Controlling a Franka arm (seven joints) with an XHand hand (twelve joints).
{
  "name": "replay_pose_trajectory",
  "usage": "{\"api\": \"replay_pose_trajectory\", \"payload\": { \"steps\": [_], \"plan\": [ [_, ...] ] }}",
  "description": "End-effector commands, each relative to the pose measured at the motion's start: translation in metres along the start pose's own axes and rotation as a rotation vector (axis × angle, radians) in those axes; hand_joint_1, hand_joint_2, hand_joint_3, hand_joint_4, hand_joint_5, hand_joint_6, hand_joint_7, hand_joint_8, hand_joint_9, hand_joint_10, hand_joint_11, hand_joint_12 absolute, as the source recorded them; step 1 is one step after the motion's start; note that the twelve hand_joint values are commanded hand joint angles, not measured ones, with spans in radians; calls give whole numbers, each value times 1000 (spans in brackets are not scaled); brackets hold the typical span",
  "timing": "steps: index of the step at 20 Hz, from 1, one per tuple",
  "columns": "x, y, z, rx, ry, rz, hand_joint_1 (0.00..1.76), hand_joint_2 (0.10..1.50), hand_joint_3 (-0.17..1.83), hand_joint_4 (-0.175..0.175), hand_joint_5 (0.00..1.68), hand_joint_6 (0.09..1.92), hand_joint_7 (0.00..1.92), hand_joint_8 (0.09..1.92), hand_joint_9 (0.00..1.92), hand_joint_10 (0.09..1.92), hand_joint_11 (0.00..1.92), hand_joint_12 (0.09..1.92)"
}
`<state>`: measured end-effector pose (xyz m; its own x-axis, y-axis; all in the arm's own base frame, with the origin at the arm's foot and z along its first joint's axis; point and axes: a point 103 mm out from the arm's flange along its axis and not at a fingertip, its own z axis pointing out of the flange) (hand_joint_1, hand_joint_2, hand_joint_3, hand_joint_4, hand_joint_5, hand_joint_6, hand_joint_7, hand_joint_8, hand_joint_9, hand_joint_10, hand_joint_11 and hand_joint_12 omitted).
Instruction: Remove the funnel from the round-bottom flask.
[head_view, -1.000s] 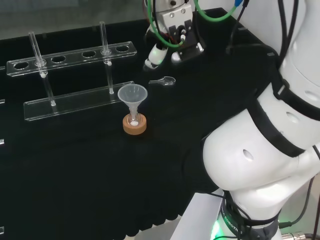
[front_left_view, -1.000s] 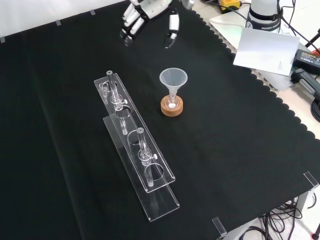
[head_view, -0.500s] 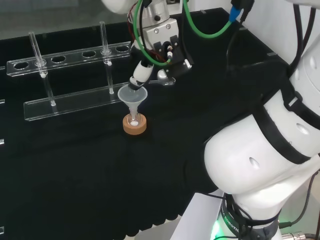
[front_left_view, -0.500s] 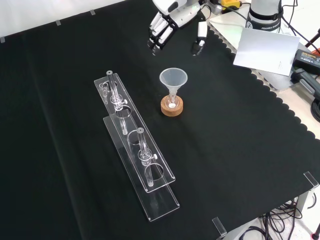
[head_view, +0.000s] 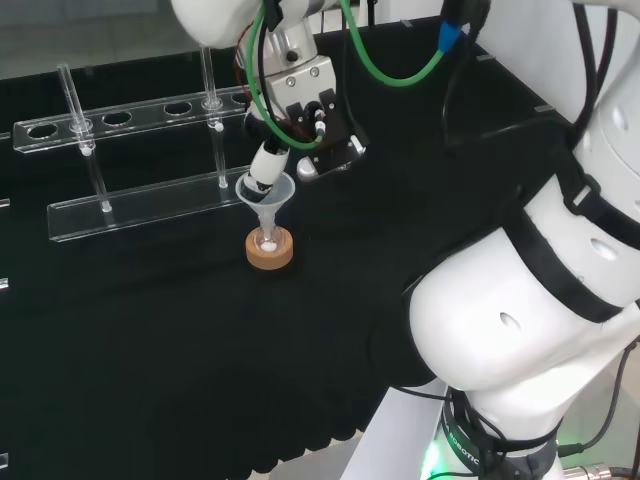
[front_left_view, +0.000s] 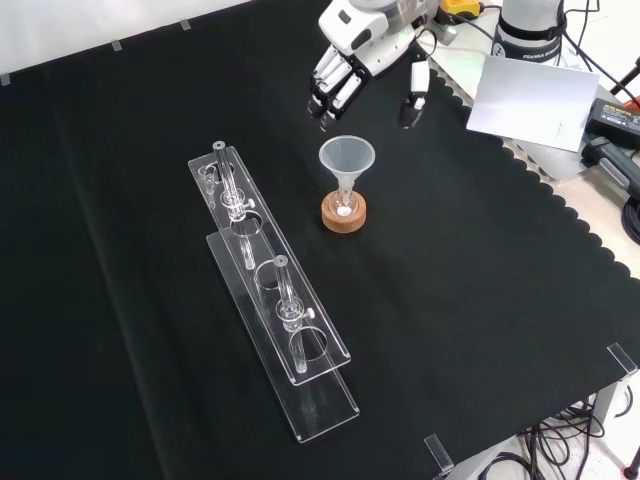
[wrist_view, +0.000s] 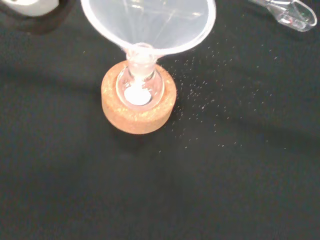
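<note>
Hand (front_left_view: 365, 45) released, fingers (front_left_view: 328, 88) straight, thumb apart, holding nothing; in front view it hovers just beyond funnel (front_left_view: 346, 160). Funnel upright, stem seated in neck of round-bottom flask (wrist_view: 140, 88), some white powder at flask's bottom. Flask rests in cork ring (front_left_view: 343, 212) on table (front_left_view: 480, 290). Clear test-tube rack (front_left_view: 270, 300) left of funnel in front view.

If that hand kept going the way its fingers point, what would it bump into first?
Probably the funnel sitting in the flask on the cork stand; the hand hangs open above it, fingers pointing down, though depth is uncertain.
</note>
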<state>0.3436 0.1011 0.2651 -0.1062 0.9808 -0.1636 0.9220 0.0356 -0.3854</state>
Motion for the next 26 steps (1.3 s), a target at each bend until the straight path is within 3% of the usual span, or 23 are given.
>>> {"api": "replay_pose_trajectory", "payload": {
  "steps": [1, 10, 26],
  "plan": [
    [11, 10, 11, 27, -7, -21, 674, 640, 350, -21, 163, 87, 0, 387, 144, 771, 362, 1454],
    [14, 28, 32, 68, -9, -45, 676, 643, 314, -14, 40, 87, 0, 87, 41, 841, 353, 1470],
    [3, 52, 56, 115, -15, -49, 683, 643, 300, -8, 9, 87, 2, 87, 10, 872, 354, 1478]
  ]
}}
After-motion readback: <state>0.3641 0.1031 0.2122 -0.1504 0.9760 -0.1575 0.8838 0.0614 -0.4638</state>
